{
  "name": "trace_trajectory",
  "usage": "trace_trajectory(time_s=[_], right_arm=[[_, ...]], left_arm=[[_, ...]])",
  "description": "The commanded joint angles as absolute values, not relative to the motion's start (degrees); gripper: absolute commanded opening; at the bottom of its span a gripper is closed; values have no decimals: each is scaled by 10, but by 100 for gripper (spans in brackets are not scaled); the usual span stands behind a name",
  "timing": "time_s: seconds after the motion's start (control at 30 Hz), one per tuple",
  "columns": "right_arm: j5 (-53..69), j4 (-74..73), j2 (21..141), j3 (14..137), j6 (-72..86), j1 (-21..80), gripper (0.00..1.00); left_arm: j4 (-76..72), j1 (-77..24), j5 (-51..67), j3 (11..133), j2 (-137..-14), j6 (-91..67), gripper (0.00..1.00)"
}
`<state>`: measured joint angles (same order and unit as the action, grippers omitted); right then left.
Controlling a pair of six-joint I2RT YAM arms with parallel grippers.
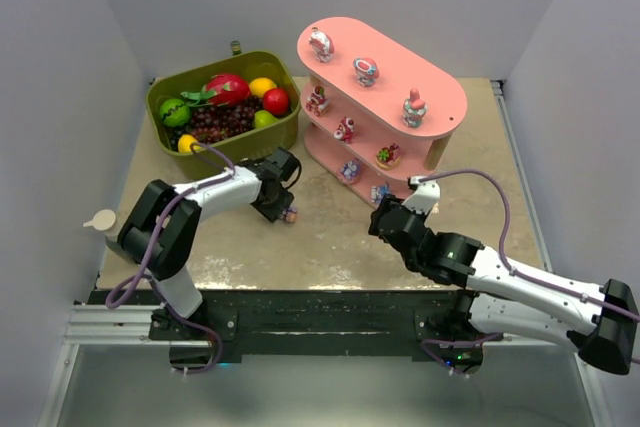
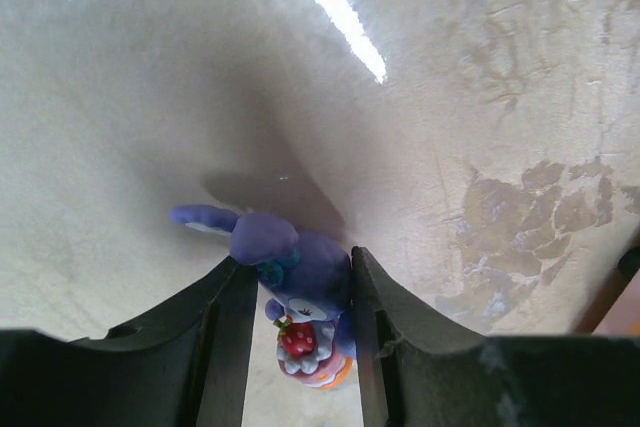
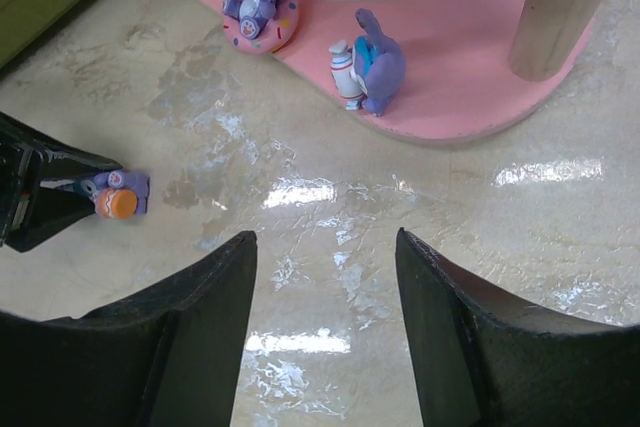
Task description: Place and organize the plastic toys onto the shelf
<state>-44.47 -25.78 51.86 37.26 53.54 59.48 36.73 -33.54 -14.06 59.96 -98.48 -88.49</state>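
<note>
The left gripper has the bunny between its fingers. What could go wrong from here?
The left gripper pinches the glossy bunny by its rounded body; it may twist or slip out on lifting. The shelf tiers already hold toys, so placing it may knock one over. The right gripper hangs open beside its bottom tier; the arms may collide there.

walls (image 1: 60, 47): plain pale grey | tabletop (image 1: 330, 247): mottled beige, glossy | light: bright reflected streaks (image 2: 335, 7)
</note>
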Motion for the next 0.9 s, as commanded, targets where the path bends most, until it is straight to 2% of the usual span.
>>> trace_trajectory(time_s=[0.0,0.13,0.23,0.4,0.6,0.8,0.87], right_arm=[[-474,-260,502,379,534,592,61],[-475,-267,488,385,526,592,61],[-480,-275,476,390,519,592,61],[-494,-294,454,398,517,592,61],[-508,-300,429,394,514,592,61],[-504,-285,432,387,511,591,61],[-501,-277,435,386,508,591,61]], left_arm=[[343,-351,-263,612,-970,-756,0],[267,-381,-326,600,-944,-586,0],[165,-392,-322,570,-918,-465,0],[-26,-397,-305,500,-883,-305,0],[-193,-436,-359,433,-870,-157,0],[-287,-481,-427,373,-880,-136,0],[-329,-507,-483,339,-884,-127,0]])
